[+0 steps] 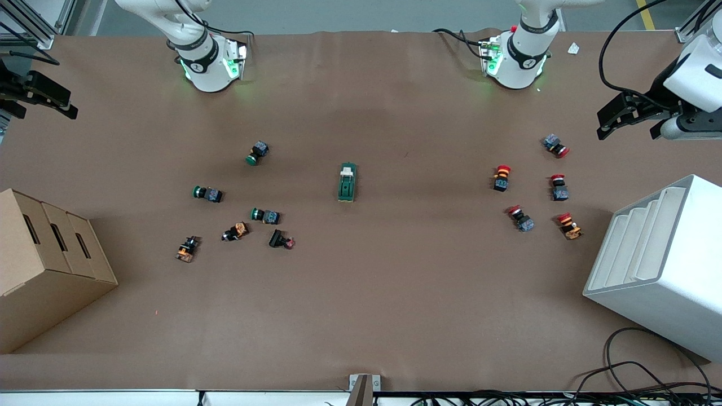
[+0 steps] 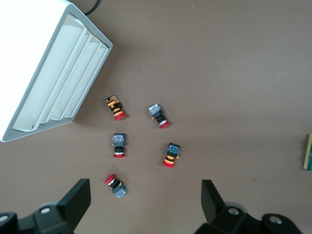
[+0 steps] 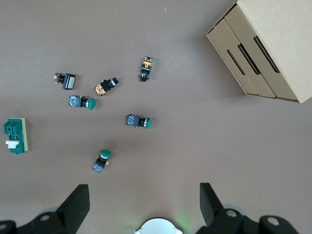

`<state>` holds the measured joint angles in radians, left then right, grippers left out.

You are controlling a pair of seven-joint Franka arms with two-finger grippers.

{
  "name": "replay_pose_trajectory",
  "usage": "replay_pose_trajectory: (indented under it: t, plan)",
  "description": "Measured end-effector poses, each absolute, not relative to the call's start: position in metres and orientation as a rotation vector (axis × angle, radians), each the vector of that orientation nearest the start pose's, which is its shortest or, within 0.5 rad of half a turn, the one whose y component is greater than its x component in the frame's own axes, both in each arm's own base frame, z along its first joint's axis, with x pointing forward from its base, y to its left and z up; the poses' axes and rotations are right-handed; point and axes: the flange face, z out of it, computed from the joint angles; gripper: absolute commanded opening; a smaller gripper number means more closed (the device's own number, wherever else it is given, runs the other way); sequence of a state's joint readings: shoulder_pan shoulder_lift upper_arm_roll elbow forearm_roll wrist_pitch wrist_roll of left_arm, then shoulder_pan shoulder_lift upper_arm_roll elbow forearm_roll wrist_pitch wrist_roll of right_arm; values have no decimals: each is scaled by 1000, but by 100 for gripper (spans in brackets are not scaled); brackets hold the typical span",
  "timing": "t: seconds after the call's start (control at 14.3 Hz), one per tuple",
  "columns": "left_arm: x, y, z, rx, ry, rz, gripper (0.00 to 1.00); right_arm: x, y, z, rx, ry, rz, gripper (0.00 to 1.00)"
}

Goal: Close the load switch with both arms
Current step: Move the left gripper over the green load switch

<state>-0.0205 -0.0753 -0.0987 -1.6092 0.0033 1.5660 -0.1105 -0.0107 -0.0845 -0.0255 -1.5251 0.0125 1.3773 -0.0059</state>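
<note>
The load switch [image 1: 347, 182], a dark green block with a cream lever piece, lies alone in the middle of the brown table. It also shows in the right wrist view [image 3: 14, 136], and its edge shows in the left wrist view [image 2: 308, 152]. My left gripper [image 1: 627, 128] hangs open and empty high over the left arm's end of the table, over the red push-buttons [image 2: 145, 202]. My right gripper [image 1: 48, 107] hangs open and empty high over the right arm's end [image 3: 144, 204]. Both are well away from the switch.
Several green and dark push-buttons [image 1: 265, 215] lie scattered toward the right arm's end. Several red push-buttons [image 1: 502, 177] lie toward the left arm's end. A cardboard box [image 1: 39, 265] stands at the right arm's end, a white slotted bin [image 1: 660, 265] at the left arm's.
</note>
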Motion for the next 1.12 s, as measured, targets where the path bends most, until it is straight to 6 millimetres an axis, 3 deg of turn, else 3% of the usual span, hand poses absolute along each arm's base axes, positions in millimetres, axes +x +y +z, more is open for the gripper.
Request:
replay_pose_trajectory:
  t: [0.35,0.49,0.63,0.77,0.98,1.12]
  plan:
    - [527,-68,646,-3134,35,-51,100,506,-17,674,-3124,41,97,100]
    - [529,-83,643,-3137,115,-45,100,507,-17,674,-3124,39,97,100]
    - [532,-126,631,-3140,228,-44,100,507,-17,674,-3124,40,98,100]
    - [535,-185,607,-3143,278,-35,100,506,-17,674,-3124,40,98,100]
    - [530,-263,568,-3155,248,-27,100,506,-17,674,-3124,38,98,100]
    - [515,-314,541,-3170,187,-40,100,506,-16,674,-3124,38,96,100]
